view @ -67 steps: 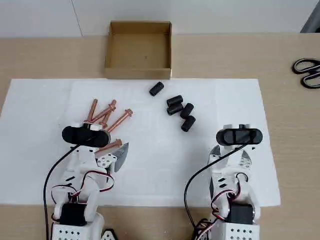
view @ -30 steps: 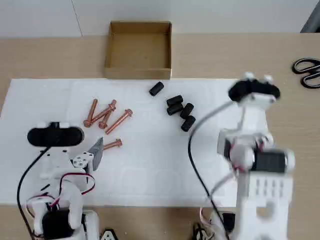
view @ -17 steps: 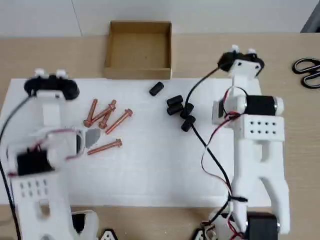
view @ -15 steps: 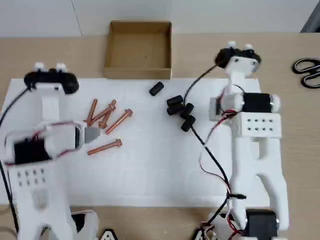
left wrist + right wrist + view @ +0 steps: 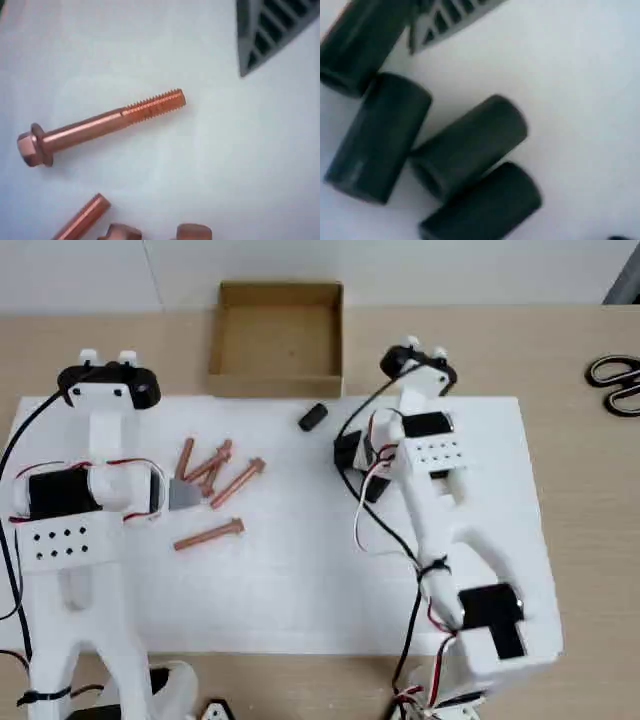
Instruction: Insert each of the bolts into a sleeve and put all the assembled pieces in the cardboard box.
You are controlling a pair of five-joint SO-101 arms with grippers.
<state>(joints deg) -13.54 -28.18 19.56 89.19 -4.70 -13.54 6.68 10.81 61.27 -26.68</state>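
A small robotics lab: a wooden worktop (image 5: 585,500), a white sheet (image 5: 300,590), two small bare-wired robot arms (image 5: 440,490), scissors (image 5: 615,382) near its right edge.

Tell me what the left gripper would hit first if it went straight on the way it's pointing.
The left gripper points downward. Likely first: the lone copper bolt lying flat on the white sheet, or the bare sheet just beside it; its height above them is unclear.
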